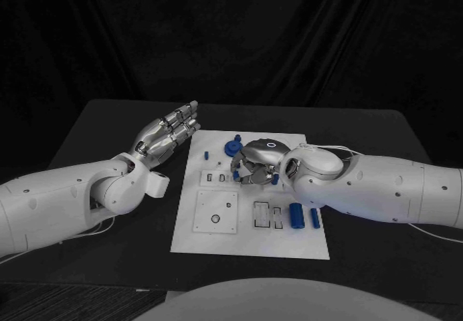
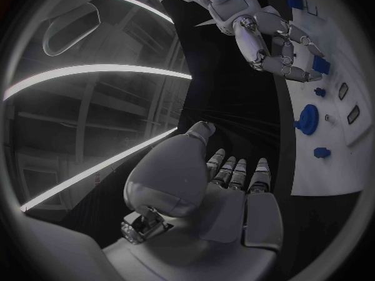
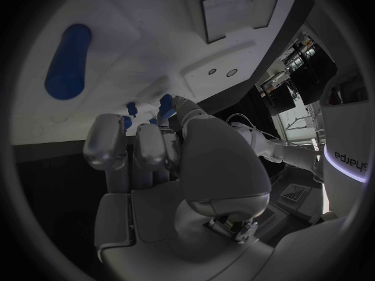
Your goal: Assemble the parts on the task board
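While the left hand is hovering spread, the right hand is curling over small blue parts; whether it is pinching one, I cannot tell; likely light, rigid, best pinched sideways.

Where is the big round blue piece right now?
In the head view, the round blue piece sits near the far edge of the white task board, just beside the right robot hand hovering over the board.
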{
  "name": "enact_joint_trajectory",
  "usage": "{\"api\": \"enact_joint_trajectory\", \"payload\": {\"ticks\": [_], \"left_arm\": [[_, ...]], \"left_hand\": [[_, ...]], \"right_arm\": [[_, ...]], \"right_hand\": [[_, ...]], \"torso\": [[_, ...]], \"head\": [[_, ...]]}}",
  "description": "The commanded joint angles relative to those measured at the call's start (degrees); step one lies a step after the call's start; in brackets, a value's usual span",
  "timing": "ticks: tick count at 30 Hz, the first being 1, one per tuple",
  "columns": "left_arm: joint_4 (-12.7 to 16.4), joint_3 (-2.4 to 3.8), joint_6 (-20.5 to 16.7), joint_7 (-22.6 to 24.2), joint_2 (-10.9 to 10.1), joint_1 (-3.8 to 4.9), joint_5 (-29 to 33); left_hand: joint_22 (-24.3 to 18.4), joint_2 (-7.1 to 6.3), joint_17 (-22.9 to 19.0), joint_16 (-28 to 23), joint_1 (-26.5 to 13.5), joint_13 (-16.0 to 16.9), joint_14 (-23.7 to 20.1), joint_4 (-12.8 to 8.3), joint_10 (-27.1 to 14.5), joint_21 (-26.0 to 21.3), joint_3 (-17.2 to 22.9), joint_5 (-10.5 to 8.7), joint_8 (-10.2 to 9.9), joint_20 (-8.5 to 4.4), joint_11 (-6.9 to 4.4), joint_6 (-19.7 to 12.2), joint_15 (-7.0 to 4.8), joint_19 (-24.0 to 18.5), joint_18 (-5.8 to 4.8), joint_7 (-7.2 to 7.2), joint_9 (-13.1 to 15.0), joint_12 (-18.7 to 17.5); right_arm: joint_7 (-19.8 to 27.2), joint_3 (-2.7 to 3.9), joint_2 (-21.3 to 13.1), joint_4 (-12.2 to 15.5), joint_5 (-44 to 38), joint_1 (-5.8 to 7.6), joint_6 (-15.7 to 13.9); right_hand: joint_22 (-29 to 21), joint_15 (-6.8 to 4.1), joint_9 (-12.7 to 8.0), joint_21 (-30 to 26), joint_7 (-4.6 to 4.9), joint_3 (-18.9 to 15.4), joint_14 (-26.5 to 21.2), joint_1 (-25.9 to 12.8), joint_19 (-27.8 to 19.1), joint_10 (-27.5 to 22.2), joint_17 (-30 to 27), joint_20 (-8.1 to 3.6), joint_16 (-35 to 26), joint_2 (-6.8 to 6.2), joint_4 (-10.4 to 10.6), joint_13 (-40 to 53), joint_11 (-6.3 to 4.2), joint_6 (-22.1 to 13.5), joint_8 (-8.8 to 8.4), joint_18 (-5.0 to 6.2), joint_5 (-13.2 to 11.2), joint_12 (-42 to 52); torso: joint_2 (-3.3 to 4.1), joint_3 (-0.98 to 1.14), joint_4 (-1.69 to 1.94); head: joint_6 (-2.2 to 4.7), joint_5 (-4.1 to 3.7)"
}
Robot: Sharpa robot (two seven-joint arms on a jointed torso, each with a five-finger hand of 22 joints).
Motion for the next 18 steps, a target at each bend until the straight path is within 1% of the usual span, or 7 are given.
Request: {"api": "enact_joint_trajectory", "payload": {"ticks": [1,5,9,12,15,17,18], "left_arm": [[-0.09,0.06,0.99,0.54,0.2,-0.06,0.02],[-0.23,0.06,1.08,0.51,0.33,-0.06,0.02],[-0.32,0.06,1.16,0.43,0.36,-0.06,0.02],[-0.37,0.06,1.21,0.4,0.39,-0.06,0.02],[-0.44,0.06,1.29,0.37,0.49,-0.06,0.02],[-0.52,0.06,1.35,0.35,0.6,-0.06,0.02],[-0.56,0.06,1.41,0.34,0.65,-0.06,0.02]], "left_hand": [[-0.1,0.09,-0.06,-0.21,-0.62,0.07,0.08,-0.07,-0.02,-0.34,0.43,-0.25,0.09,0.49,0.42,0.1,0.27,0.04,0.99,-0.05,0.05,0.15],[-0.1,0.09,-0.06,-0.21,-0.62,0.07,0.08,-0.07,-0.02,-0.34,0.43,-0.25,0.09,0.49,0.42,0.1,0.27,0.04,0.99,-0.05,0.05,0.15],[-0.1,0.09,-0.06,-0.21,-0.62,0.07,0.08,-0.07,-0.02,-0.34,0.43,-0.25,0.09,0.49,0.42,0.1,0.27,0.04,0.99,-0.05,0.05,0.15],[-0.1,0.09,-0.06,-0.21,-0.62,0.07,0.08,-0.07,-0.02,-0.34,0.43,-0.25,0.09,0.49,0.42,0.1,0.27,0.04,0.99,-0.05,0.05,0.15],[-0.1,0.09,-0.06,-0.21,-0.62,0.07,0.08,-0.07,-0.02,-0.34,0.43,-0.25,0.09,0.49,0.42,0.1,0.27,0.04,0.99,-0.05,0.05,0.15],[-0.1,0.09,-0.06,-0.21,-0.62,0.07,0.08,-0.07,-0.02,-0.34,0.43,-0.25,0.09,0.49,0.42,0.1,0.27,0.04,0.99,-0.05,0.05,0.15],[-0.1,0.09,-0.06,-0.21,-0.62,0.07,0.08,-0.07,-0.02,-0.34,0.43,-0.25,0.09,0.49,0.42,0.1,0.27,0.04,0.99,-0.05,0.05,0.15]], "right_arm": [[-2.3,0.04,0.28,-0.39,-0.7,-0.26,2.91],[-2.63,0.05,0.5,-0.77,-0.71,-0.34,3.45],[-2.86,0.05,0.66,-1.01,-0.71,-0.38,3.86],[-2.91,0.05,0.8,-1.16,-0.71,-0.39,4.03],[-2.91,0.05,0.93,-1.29,-0.71,-0.4,4.39],[-2.89,0.05,1.04,-1.35,-0.71,-0.4,4.65],[-2.87,0.05,1.1,-1.39,-0.71,-0.4,4.74]], "right_hand": [[8.28,0.43,11.61,-0.18,0.28,0.28,1.22,-0.41,-0.42,-0.48,-0.05,0.07,-0.27,0.07,0.02,1.41,0.05,0.02,0.29,0.55,0.37,-0.2],[8.25,0.46,11.6,-0.33,0.3,0.35,1.19,-0.37,-0.46,-0.45,-0.11,0.1,-0.33,0.06,-0.02,1.43,0.08,0.04,0.21,0.57,0.4,-0.18],[8.22,0.47,11.59,-0.44,0.32,0.37,1.15,-0.36,-0.49,-0.48,-0.27,0.11,-0.45,0.05,-0.03,1.41,0.09,0.04,0.16,0.59,0.4,-0.21],[8.2,0.49,11.57,-0.53,0.34,0.41,1.14,-0.35,-0.52,-0.53,-0.3,0.13,-0.48,0.04,-0.05,1.35,0.11,0.02,0.09,0.6,0.41,-0.27],[8.18,0.55,11.49,-0.61,0.42,0.53,1.09,-0.33,-0.55,-0.51,-0.34,0.19,-0.53,-0.05,-0.12,1.36,0.16,-0.17,-0.29,0.61,0.39,-0.26],[8.13,0.62,11.33,-0.85,0.52,0.67,1.02,-0.38,-0.63,-0.63,-0.55,0.28,-0.69,-0.15,-0.14,1.22,0.25,-0.44,-0.83,0.65,0.24,-0.41],[8.11,0.67,11.1,-0.97,0.62,0.79,0.97,-0.49,-0.67,-0.69,-0.66,0.36,-0.77,-0.21,-0.1,1.15,0.36,-0.77,-1.39,0.66,-0.06,-0.48]], "torso": [[0.04,-0.03,-0.13],[0.1,-0.02,-0.09],[0.1,-0.03,-0.18],[0.05,-0.02,-0.15],[-0.04,0.0,-0.18],[-0.07,0.03,-0.2],[-0.1,0.05,-0.16]], "head": [[-0.01,0.22],[-0.01,0.06],[-0.01,0.17],[-0.01,0.06],[-0.01,-0.03],[-0.01,-0.05],[-0.01,-0.11]]}}
